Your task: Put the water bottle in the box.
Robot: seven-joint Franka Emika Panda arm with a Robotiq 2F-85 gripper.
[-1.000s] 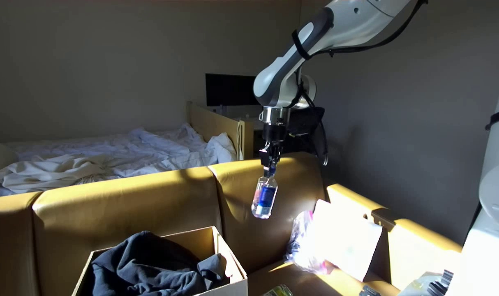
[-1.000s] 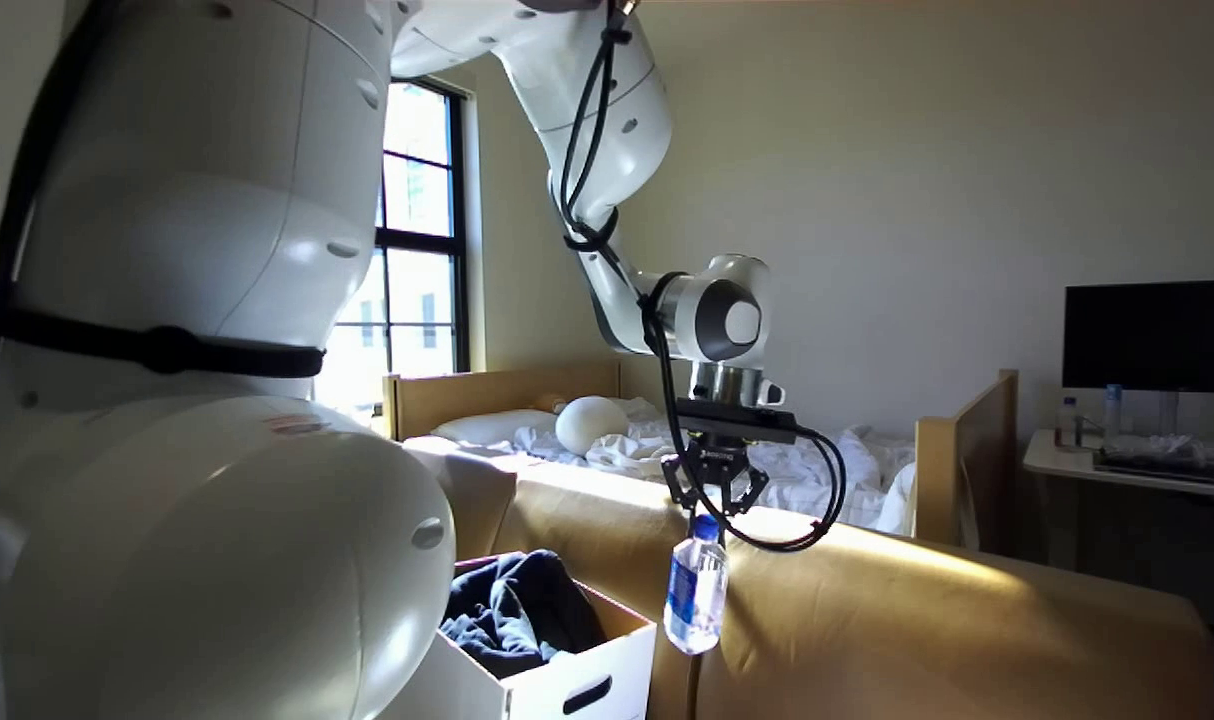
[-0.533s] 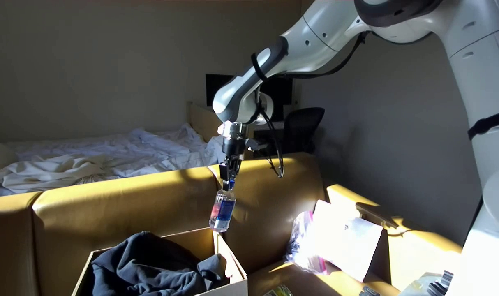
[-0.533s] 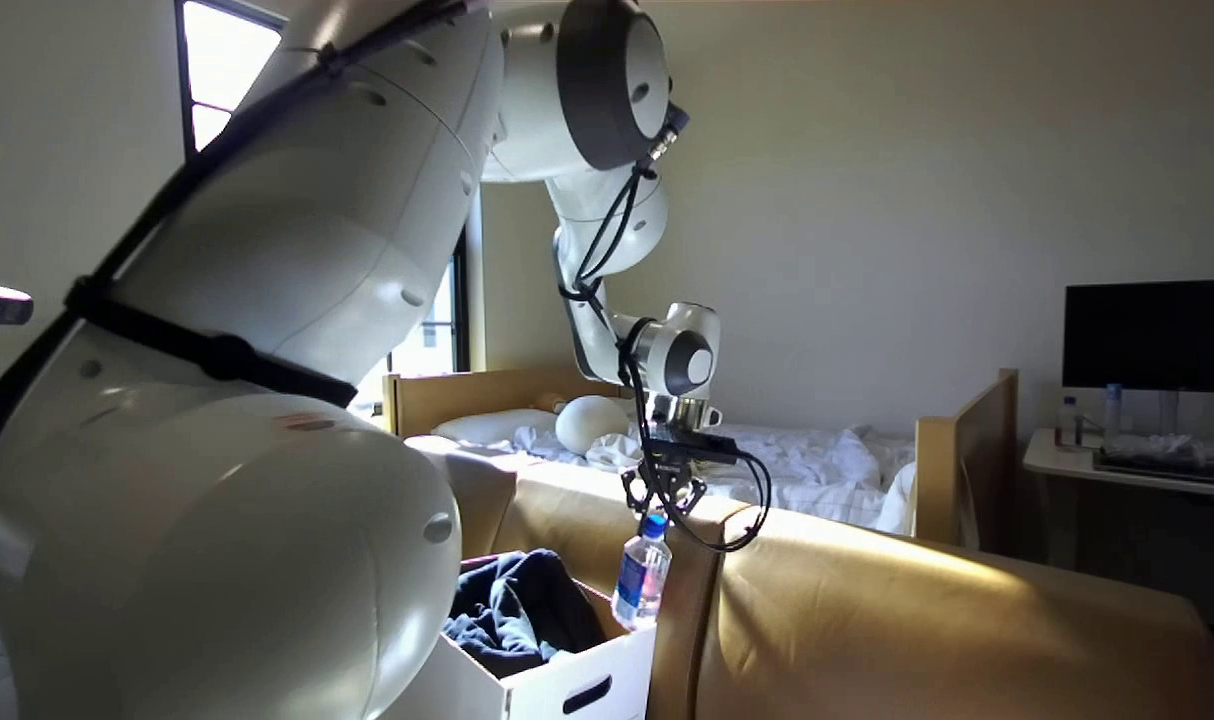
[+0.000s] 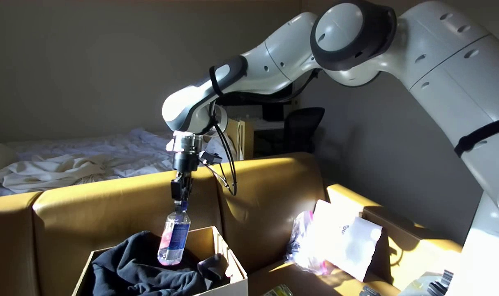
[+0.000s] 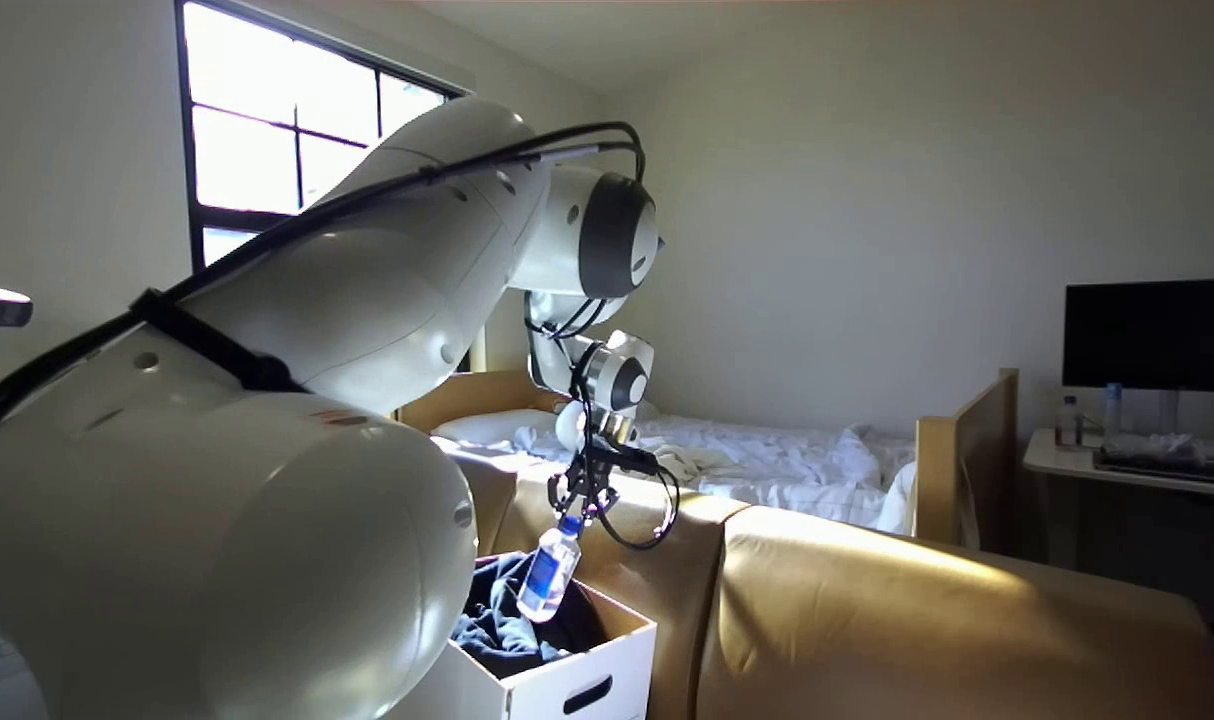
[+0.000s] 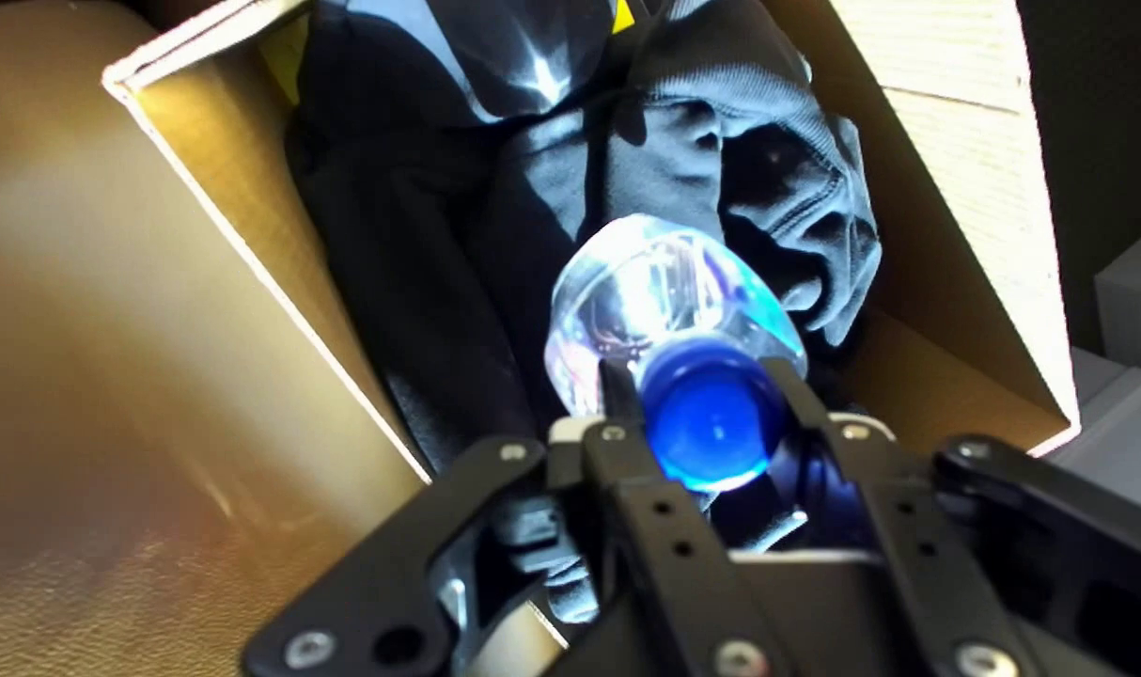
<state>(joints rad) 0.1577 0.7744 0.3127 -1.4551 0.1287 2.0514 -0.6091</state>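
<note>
The water bottle, clear with a blue cap and blue label, hangs tilted from my gripper in both exterior views [image 5: 174, 238] [image 6: 549, 578]. My gripper [image 5: 181, 204] is shut on the bottle's cap and neck; in the wrist view the fingers of the gripper [image 7: 707, 393] stand on either side of the blue cap [image 7: 716, 428]. The open cardboard box [image 5: 233, 287] also shows in an exterior view [image 6: 582, 680] and in the wrist view [image 7: 965, 160]. Dark cloth [image 5: 142, 267] fills much of it. The bottle's lower end is over the box opening, above the cloth; contact cannot be told.
The box stands against the tan couch backrest [image 5: 122, 205]. Its rim surrounds the space under the bottle. A clear plastic bag [image 5: 301, 246] and a white sheet or panel [image 5: 344, 242] lie at the couch's right end. A bed [image 6: 767, 460] stands behind the couch.
The arm has carried the bottle left in both exterior views and lower in one of them, from beside the box across its rim to over the opening. The bottle has stayed in the gripper.
</note>
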